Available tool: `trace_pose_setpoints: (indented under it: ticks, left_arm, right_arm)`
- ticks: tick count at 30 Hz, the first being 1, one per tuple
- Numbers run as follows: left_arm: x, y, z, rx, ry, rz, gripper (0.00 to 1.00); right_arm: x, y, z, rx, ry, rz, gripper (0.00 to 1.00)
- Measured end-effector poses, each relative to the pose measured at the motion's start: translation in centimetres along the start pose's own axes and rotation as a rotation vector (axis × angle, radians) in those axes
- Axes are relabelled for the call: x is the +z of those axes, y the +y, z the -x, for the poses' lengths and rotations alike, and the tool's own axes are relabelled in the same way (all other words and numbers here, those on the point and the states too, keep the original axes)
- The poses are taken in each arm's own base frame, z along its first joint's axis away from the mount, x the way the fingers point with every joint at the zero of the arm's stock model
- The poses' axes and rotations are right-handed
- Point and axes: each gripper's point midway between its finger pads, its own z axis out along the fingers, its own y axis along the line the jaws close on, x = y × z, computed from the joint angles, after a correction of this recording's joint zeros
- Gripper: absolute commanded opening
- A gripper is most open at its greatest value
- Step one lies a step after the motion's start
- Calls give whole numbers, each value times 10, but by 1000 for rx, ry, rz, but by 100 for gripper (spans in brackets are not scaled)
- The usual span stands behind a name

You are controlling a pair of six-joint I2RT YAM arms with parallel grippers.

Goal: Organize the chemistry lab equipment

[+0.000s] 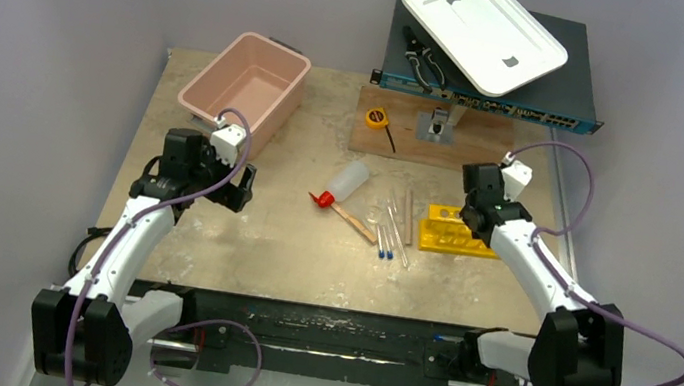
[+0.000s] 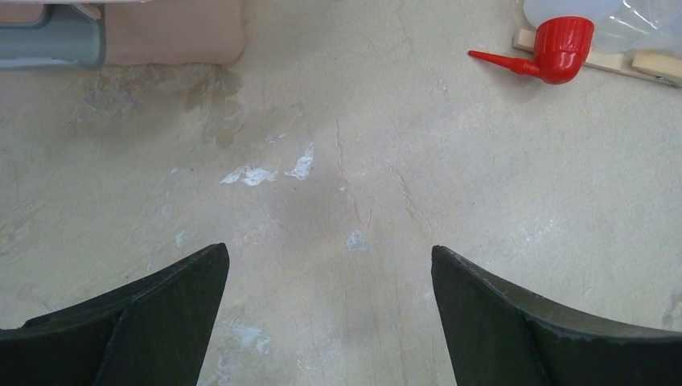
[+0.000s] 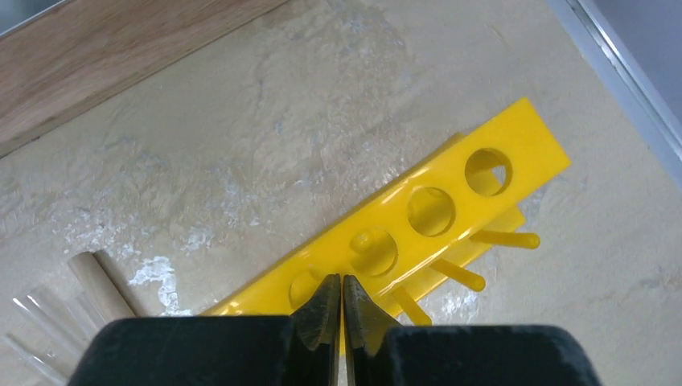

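The yellow holed rack stands right of centre on the table. My right gripper is shut, its tips right over the rack's top plate between two holes; nothing shows between them, and I cannot tell if they touch it. The squeeze bottle lies on its side with its red nozzle pointing left. Clear tubes with blue tips and wooden sticks lie between bottle and rack. My left gripper hangs wide open over bare table left of the bottle.
A pink bin stands at the back left. Behind the rack are a wooden board, a yellow tape measure, a network switch bearing black-handled pliers and a white tray.
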Motion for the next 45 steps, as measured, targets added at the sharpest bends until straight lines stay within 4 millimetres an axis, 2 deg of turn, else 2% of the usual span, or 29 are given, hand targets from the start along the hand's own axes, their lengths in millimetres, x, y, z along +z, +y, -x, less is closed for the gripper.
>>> trace_pose_setpoints:
  ticks: [2, 8, 13, 15, 17, 20, 22, 25, 27, 29, 33, 35, 40, 45]
  left_arm:
    - [0, -1, -1, -1, 3, -3, 96]
    - [0, -1, -1, -2, 6, -7, 96]
    - [-1, -1, 1, -1, 3, -7, 96]
    - [-2, -1, 3, 0, 1, -6, 96]
    - [-2, -1, 3, 4, 2, -6, 96]
    - [-2, -1, 3, 8, 2, -6, 96]
    - [-2, -1, 4, 8, 1, -6, 96]
    - [-3, -1, 3, 7, 5, -8, 96]
    - [-3, -1, 2, 6, 7, -8, 96]
    - [-3, -1, 2, 6, 9, -10, 96]
    - [-4, -2, 2, 5, 12, -12, 96]
    - [-4, -2, 3, 5, 11, -12, 96]
    - [-4, -2, 1, 3, 17, -13, 96]
    - [-4, -2, 1, 3, 19, -13, 96]
  right_arm:
    - [-3, -6, -4, 50, 0, -13, 0]
    - [-5, -8, -7, 202, -10, -55, 0]
    - [-5, 1, -6, 302, -13, -82, 1]
    - [-3, 3, -10, 306, 7, -99, 7]
    - [-3, 7, -8, 301, 18, -107, 21]
    - [-10, 14, 5, 280, 10, -87, 41]
    - [-17, 19, 17, 254, -3, -49, 46]
    - [-27, 24, 23, 184, 0, 18, 53]
    - [-34, 26, 23, 124, 9, 64, 53]
    - [-39, 29, 20, 72, 24, 117, 49]
    - [-38, 32, -1, -30, 86, 176, 32]
    - [-36, 32, -10, -76, 118, 183, 27]
    - [-29, 31, -19, -156, 151, 179, 28]
    - [-27, 26, -12, -188, 134, 157, 35]
